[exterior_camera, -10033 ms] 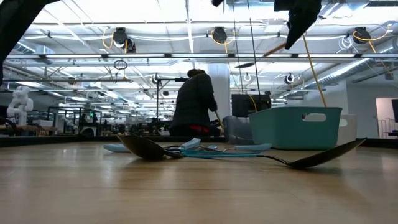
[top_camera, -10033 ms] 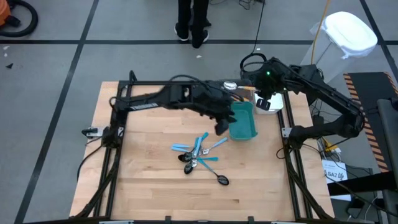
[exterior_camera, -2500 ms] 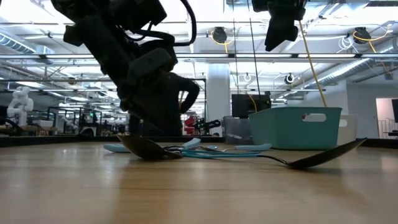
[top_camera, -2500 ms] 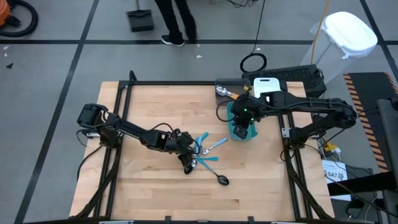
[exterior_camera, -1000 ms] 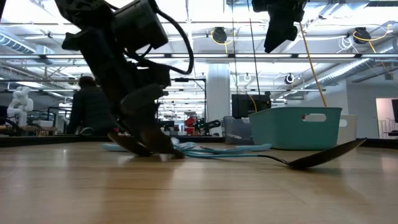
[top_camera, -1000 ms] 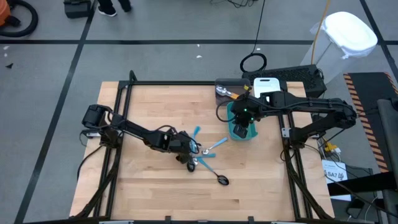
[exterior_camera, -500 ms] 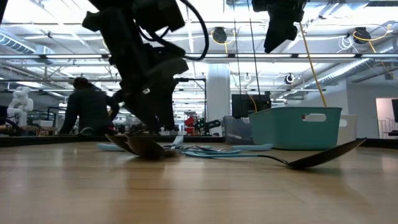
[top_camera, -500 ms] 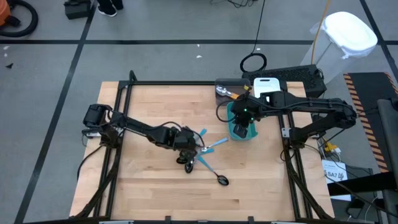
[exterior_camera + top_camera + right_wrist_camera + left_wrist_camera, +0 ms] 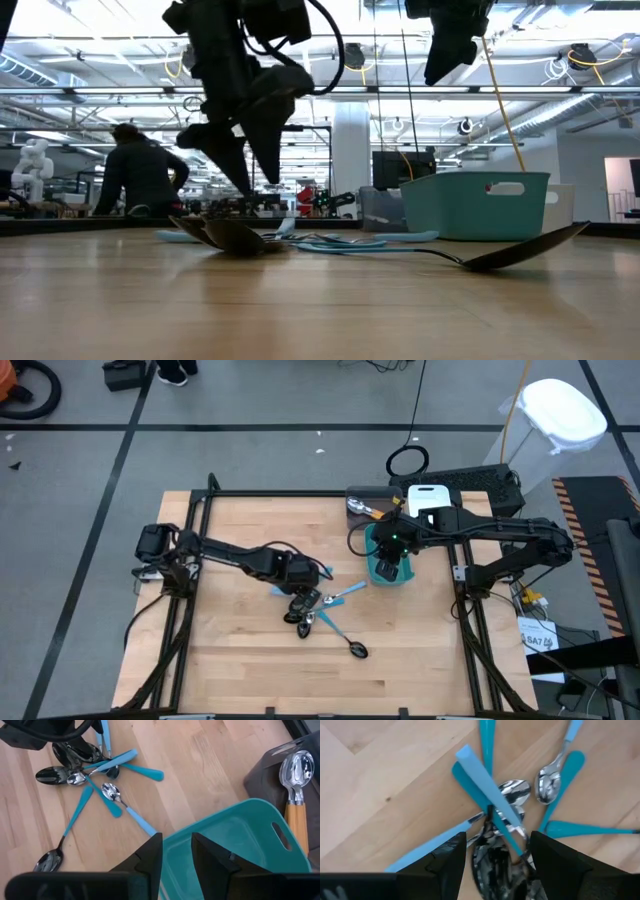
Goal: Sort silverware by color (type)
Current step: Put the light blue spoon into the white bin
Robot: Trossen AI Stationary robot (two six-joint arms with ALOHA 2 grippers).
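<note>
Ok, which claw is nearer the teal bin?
Right. The right claw hangs directly over the teal bin; the left claw is off across the table, above the silverware pile.

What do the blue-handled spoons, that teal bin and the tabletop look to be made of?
Blue-handled spoons: bowls mirror the light, likely polished metal; the handles look matte, probably plastic or a coating.
Teal bin: smooth, even colour, moulded handle slot, probably plastic.
Tabletop: pale, with visible grain and plank seams, apparently wood or a wood-look surface.
</note>
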